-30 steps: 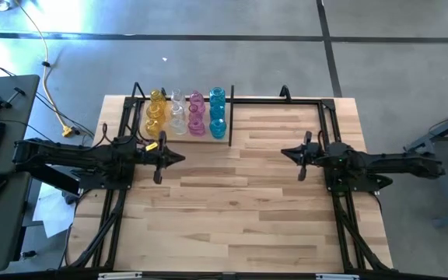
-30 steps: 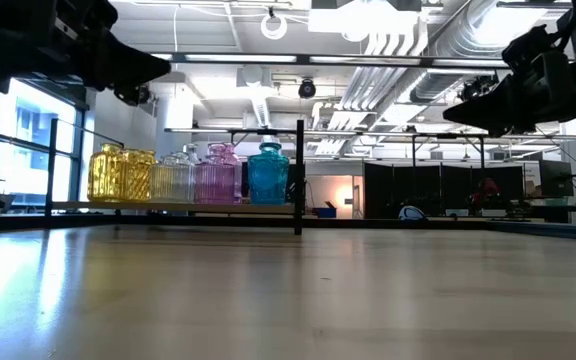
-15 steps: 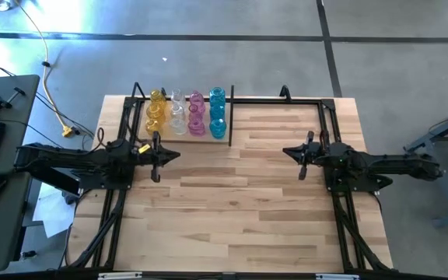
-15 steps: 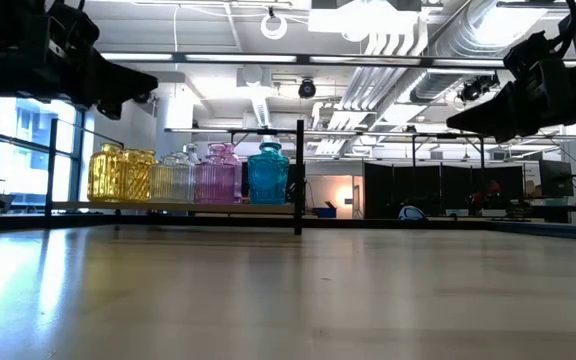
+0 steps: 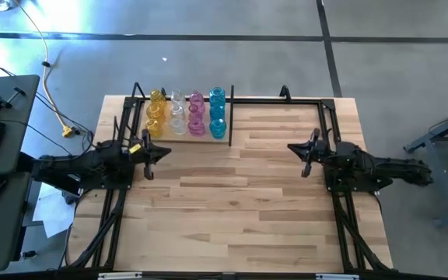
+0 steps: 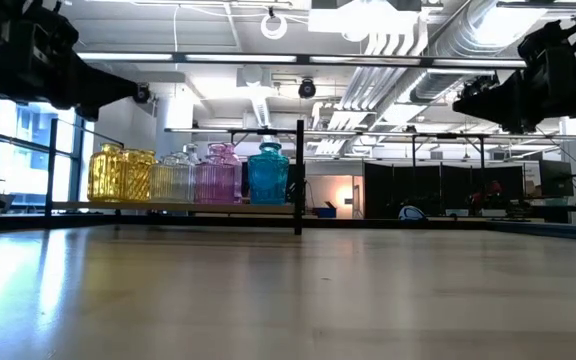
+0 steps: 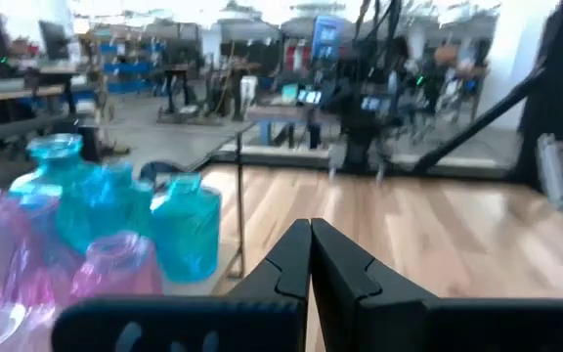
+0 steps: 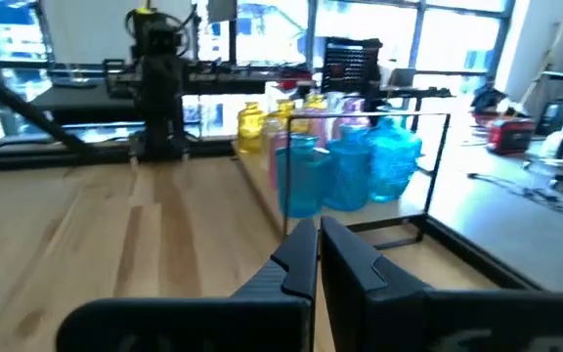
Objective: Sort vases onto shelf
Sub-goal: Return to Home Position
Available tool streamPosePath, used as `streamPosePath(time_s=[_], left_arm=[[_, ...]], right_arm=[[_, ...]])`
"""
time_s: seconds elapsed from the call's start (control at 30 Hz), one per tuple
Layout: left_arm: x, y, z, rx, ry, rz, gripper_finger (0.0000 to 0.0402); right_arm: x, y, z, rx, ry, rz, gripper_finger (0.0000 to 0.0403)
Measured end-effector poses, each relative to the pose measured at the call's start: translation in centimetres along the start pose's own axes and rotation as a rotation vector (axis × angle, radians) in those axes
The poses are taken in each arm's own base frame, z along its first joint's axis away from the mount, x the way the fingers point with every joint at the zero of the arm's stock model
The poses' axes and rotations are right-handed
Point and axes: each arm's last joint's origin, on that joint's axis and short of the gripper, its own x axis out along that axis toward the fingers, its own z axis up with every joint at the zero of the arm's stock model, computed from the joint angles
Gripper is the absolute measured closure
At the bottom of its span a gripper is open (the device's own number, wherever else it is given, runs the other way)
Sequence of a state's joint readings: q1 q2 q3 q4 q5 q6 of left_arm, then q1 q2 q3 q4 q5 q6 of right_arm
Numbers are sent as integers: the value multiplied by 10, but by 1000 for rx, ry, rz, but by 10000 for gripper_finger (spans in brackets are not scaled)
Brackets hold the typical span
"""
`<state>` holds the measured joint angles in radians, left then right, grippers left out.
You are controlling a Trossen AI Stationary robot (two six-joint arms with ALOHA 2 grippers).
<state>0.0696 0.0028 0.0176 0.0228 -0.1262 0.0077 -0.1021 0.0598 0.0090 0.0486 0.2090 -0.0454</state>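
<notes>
Looking down the table (image 5: 232,214), you find the shelf (image 5: 278,99) along its top edge, vases (image 5: 197,113) rowed by colour at upper left, probably all placed; left gripper (image 5: 163,151) sits nearer them than right gripper (image 5: 292,148), both pinched together, empty.

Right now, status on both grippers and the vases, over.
Left gripper shut, empty, near the yellow end of the vases. Right gripper shut, empty, over the table right half. Vases in colour rows in the shelf left bay. Nothing in the way.
</notes>
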Motion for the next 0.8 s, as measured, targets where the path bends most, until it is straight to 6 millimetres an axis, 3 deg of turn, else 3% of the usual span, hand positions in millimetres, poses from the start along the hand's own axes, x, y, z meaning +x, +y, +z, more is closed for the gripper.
streamPosePath(time_s=[0.43, 0.8], left_arm=[[1, 5, -2, 24, 10, 41, 401], [1, 11, -2, 15, 10, 81, 401]], right_arm=[[-3, -1, 3, 1, -50, 68, 403], [-4, -3, 9, -46, -102, -5, 403]])
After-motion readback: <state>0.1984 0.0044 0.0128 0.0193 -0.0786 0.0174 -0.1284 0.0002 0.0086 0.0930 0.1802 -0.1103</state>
